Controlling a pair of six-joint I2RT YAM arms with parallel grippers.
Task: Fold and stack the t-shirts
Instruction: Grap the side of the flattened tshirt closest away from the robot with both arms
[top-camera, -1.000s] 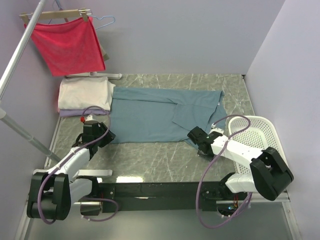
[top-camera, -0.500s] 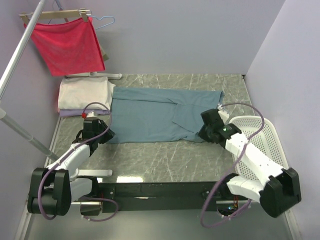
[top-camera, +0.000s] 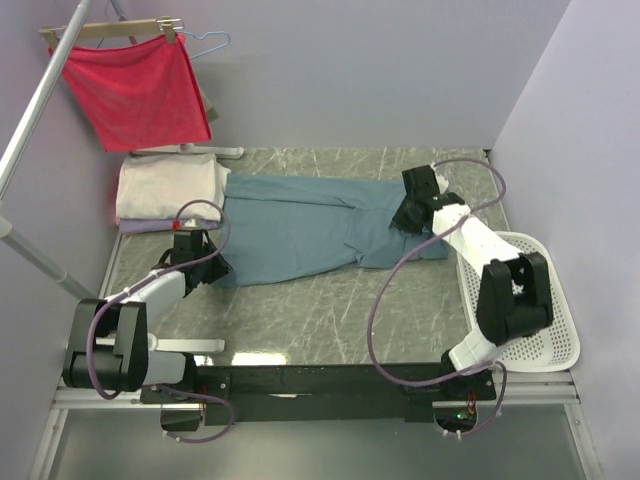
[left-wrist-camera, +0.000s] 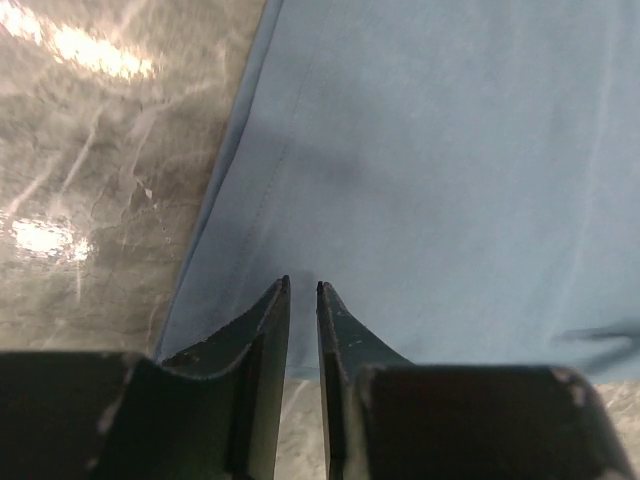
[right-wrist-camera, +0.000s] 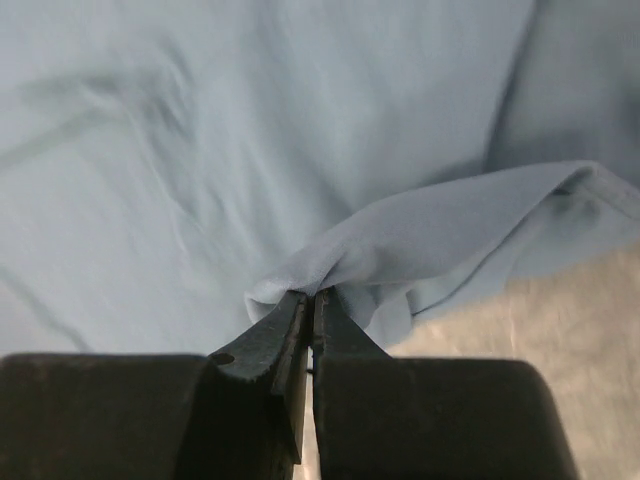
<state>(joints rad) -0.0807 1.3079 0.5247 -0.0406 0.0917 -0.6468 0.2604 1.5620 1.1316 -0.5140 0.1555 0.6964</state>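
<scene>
Right gripper (top-camera: 405, 218), overhead view: we find it reached out over the far right part of the teal t-shirt (top-camera: 300, 225), which lies spread on the table (top-camera: 330, 320) between the two hands. A raised flap of cloth hangs from its tips. At the opposite, near-left corner of the garment sits the left gripper (top-camera: 212, 268), low on the cloth. Beyond it lies the stack of folded t-shirts (top-camera: 165, 190), cream over lavender. A white basket (top-camera: 545, 330) stands to the right of the right gripper, beside its arm. We judge that one hand works at each end so the shirt can be folded without bunching.

Left wrist view: the left gripper (left-wrist-camera: 302, 290) rests its tips on the teal t-shirt (left-wrist-camera: 450, 150) just inside the hem, which runs to their left, with bare table (left-wrist-camera: 100, 150) beyond. The jaws are drawn close with a slim gap, and we cannot tell whether any cloth lies between them.

Right wrist view: the right gripper (right-wrist-camera: 312, 298) is pressed together on a pinch of the teal t-shirt (right-wrist-camera: 250, 130). A rounded fold rises from the tips and drapes to their right over the flat layer ahead. We judge that an edge pinch of this kind lets the flap be carried across as one clean fold.
</scene>
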